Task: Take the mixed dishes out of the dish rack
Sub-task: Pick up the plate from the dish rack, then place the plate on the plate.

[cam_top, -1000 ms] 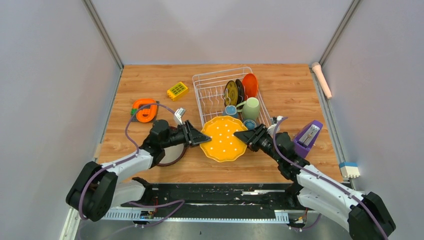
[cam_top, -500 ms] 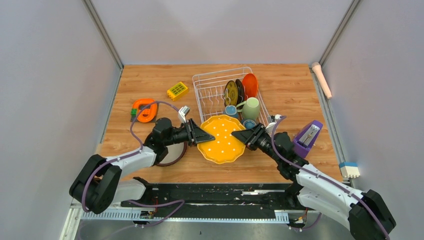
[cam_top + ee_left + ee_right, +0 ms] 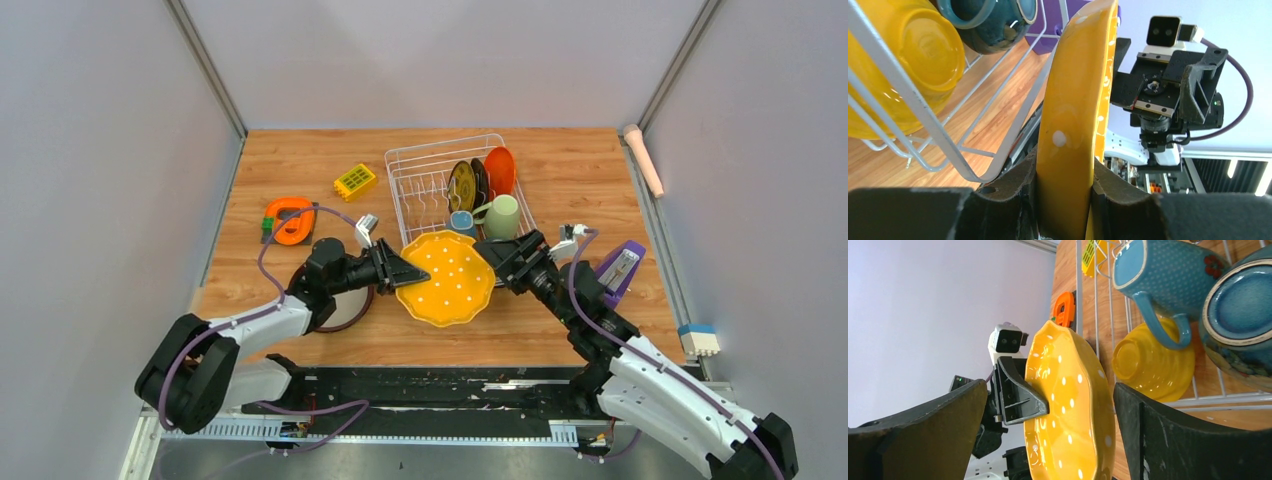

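The wooden surface (image 3: 580, 180) carries the white wire dish rack (image 3: 420, 190) towards its far middle. Just left of the rack lies a small yellow studded brick (image 3: 355, 181), further left an orange round gadget (image 3: 290, 220). Near-left of the rack a dark-rimmed plate (image 3: 347, 308) lies flat, partly hidden. Near-right of the rack stands a purple holder (image 3: 625, 262).

The left end effector (image 3: 405, 276) is clamped on the rim of the yellow plate (image 3: 447, 279), while the right end effector (image 3: 497, 262) is spread wide open.

Five plates (image 3: 448, 280), two mugs (image 3: 503, 215), two bowls (image 3: 1153, 357), one rack (image 3: 420, 190)
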Tool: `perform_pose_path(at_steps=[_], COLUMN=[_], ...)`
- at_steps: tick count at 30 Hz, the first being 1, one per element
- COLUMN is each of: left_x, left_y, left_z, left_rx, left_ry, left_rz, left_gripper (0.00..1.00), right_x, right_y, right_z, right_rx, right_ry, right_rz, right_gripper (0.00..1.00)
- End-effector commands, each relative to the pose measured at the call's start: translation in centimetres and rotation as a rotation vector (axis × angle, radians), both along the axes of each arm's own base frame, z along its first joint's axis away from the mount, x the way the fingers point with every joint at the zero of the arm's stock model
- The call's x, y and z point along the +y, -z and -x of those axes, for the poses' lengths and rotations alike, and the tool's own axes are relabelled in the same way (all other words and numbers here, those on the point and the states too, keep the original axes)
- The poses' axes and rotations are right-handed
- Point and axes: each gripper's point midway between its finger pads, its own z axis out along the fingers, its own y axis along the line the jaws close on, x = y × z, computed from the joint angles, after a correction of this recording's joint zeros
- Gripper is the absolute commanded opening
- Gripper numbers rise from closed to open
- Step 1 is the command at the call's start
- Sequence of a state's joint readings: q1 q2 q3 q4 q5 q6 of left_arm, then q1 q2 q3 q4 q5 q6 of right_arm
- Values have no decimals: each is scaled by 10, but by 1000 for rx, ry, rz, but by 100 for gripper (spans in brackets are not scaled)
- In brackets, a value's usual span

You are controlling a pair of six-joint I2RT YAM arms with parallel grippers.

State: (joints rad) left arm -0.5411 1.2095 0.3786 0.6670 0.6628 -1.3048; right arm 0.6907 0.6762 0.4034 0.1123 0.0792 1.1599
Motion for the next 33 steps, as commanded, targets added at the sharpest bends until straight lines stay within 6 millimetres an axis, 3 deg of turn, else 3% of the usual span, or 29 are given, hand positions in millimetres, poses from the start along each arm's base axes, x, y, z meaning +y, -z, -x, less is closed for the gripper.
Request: perform_pose_path(at_steps=[1,3,4,5,6,7,8,9,11,13,15,16,17,23,27,33], left_x=[5,13,19,26,36,44,57,66,91,115,139,147,161,220,242,243], left_y=[-55,-55,-45,-51,-39,-48,-36,-47,-48,-50,-37,-40,-30,-16,-9,17], left_z=[-6,-10,-15,-16,-23,-21,-26,-23,-24,-22,-15,-11,-9,12,20,17], left_rx=[-110,-102,-64,-94,-47,-81,-28,-57,-49,-41,16,7,44,117,147,220], left_ry=[-58,-115,-161,-194,-255,-284,-345,-372,-481,-586,-693,-731,-797,-1057,-1151,-1171], left_rz=[116,95,55,47,-6,-12,-68,-62,-91,-116,-185,-185,-236,-369,-432,-469], left_gripper=[0,0,0,0,0,0,0,0,0,0,0,0,0,0,0,3], right_x=[-10,-14,-16,-17,-19,-21,-24,-26,-27,-28,-28,-28,-28,-30,-31,-29], right_y=[-13,-14,-14,-15,-15,-15,-13,-10,-9,-8,-10,-9,-7,-6,-7,-6], right_z=[-5,-5,-4,-4,-3,-3,-2,-1,0,0,-1,-2,-2,-4,-5,-5], right_rx=[-18,-18,-15,-17,-18,-20,-16,-9,-9,-10,-18,-15,-9,0,3,7], right_ry=[56,73,79,85,91,98,108,114,116,120,120,119,118,136,144,138], right_rz=[28,33,29,22,15,12,17,25,28,37,52,59,64,68,65,74], right_gripper=[100,100,100,100,100,100,100,100,100,100,100,100,100,100,100,100])
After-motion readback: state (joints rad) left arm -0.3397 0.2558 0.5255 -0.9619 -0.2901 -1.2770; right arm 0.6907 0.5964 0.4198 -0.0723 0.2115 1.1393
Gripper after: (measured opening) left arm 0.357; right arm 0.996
